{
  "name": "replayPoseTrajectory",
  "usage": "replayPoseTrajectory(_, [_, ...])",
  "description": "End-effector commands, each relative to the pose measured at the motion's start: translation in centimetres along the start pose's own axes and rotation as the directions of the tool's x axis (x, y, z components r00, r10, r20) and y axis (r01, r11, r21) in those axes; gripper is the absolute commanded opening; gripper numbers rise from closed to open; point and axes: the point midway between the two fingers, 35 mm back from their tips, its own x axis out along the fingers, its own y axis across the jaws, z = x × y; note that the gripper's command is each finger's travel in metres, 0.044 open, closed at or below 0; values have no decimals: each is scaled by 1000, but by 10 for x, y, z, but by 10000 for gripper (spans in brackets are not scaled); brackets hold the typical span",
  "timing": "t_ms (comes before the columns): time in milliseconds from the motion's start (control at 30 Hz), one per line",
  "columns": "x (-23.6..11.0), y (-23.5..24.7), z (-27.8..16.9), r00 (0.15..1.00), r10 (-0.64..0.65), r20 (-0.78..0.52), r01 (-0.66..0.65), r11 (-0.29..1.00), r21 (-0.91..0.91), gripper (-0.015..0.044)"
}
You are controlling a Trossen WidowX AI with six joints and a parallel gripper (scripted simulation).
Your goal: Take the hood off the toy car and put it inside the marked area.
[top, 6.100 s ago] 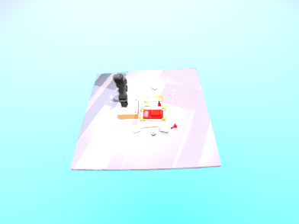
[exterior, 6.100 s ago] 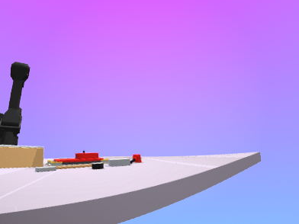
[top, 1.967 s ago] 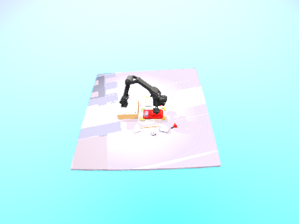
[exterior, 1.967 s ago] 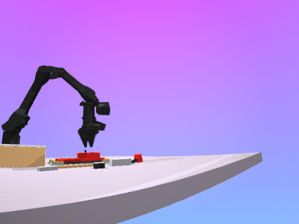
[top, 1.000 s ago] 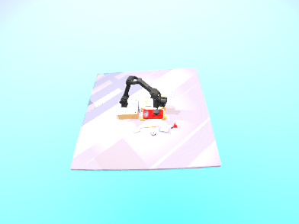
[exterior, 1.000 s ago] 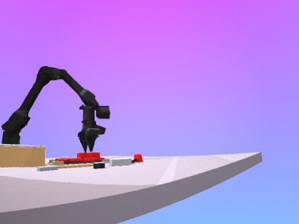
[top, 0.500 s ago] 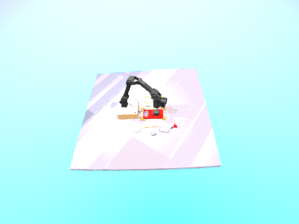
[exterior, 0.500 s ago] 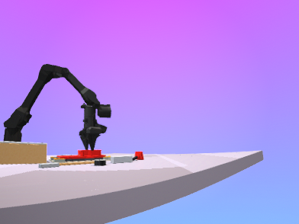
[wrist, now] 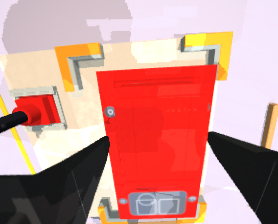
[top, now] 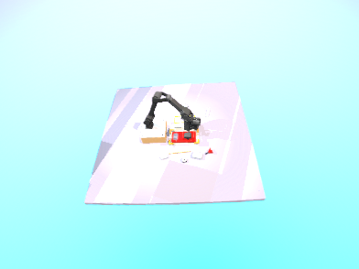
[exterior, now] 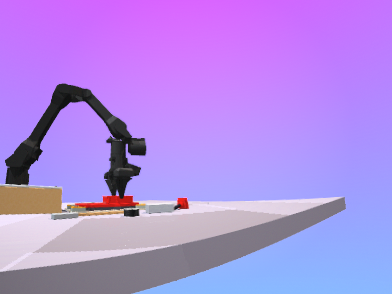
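The toy car's hood (wrist: 157, 130) (top: 183, 136) (exterior: 120, 200) is a flat red plate with a grey badge at its near end. It lies on a beige base (wrist: 80, 135) between orange corner brackets (wrist: 75, 55). My gripper (wrist: 158, 138) (top: 190, 127) (exterior: 120, 194) is open and empty, pointing straight down, low over the hood, with one finger on each side of the plate. A small red block with a black rod (wrist: 37, 111) sits left of the hood. A thin yellow line (wrist: 22, 150) runs on the table at the left; I cannot tell whether it is the marked area.
A brown box (top: 153, 140) (exterior: 30, 200) stands beside the arm's base. Small white pieces (top: 198, 155) (exterior: 160, 208), a grey bar, a black piece (exterior: 131, 212) and a small red piece (top: 211, 151) (exterior: 182, 203) lie in front. A wooden stick (wrist: 270, 125) lies at the right.
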Motion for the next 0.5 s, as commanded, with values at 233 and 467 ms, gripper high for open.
replayPoseTrajectory(233, [5,-1,0,1000,-6,0,6,1000,-2,440])
replayPoseTrajectory(467, [5,0,0,1000,0,0,0,1000,0,335])
